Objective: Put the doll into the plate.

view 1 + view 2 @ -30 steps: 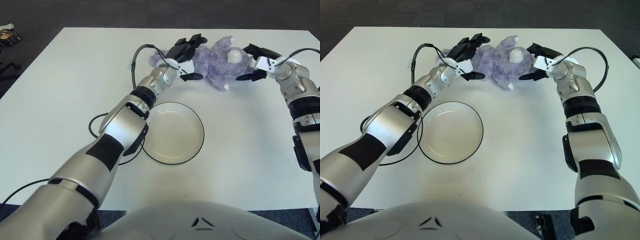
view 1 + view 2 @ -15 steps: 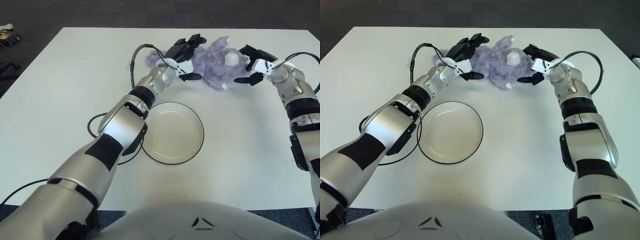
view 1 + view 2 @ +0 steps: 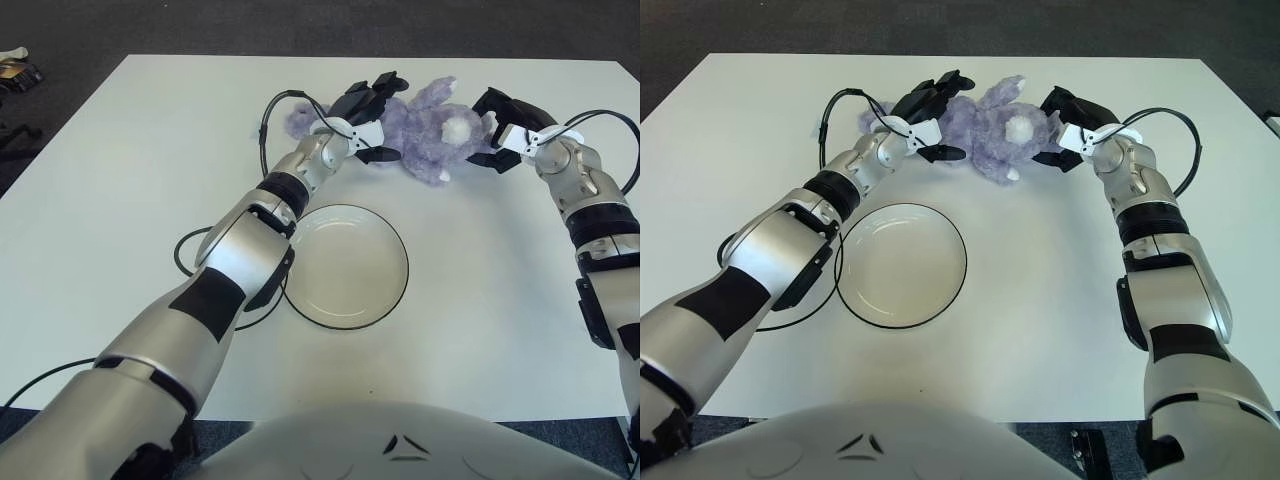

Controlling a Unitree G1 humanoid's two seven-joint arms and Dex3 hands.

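1. Left eye view shows a large white rectangular table (image 3: 120,170) filling most of the scene, with dark floor beyond its far edge.
2. Nearer the robot than the doll, toward the table's middle, sits a round white plate with a thin dark rim (image 3: 347,266); it holds nothing.
3. Lying on its side near the table's far edge, a fluffy lavender plush doll with a white patch (image 3: 432,130) is well apart from the plate, on the bare tabletop.
4. At the doll's middle, the left hand (image 3: 366,110) has its black fingers (image 3: 381,84) spread over and under the plush, pressed against it; a full closing grip is not visible.
5. At the doll's right end, the right hand (image 3: 500,133) has its black fingers (image 3: 487,100) parted and touching the fur, so part of the doll lies squeezed between the two hands.
6. Thin black cables (image 3: 268,125) loop from the left wrist across the table, left of the doll.
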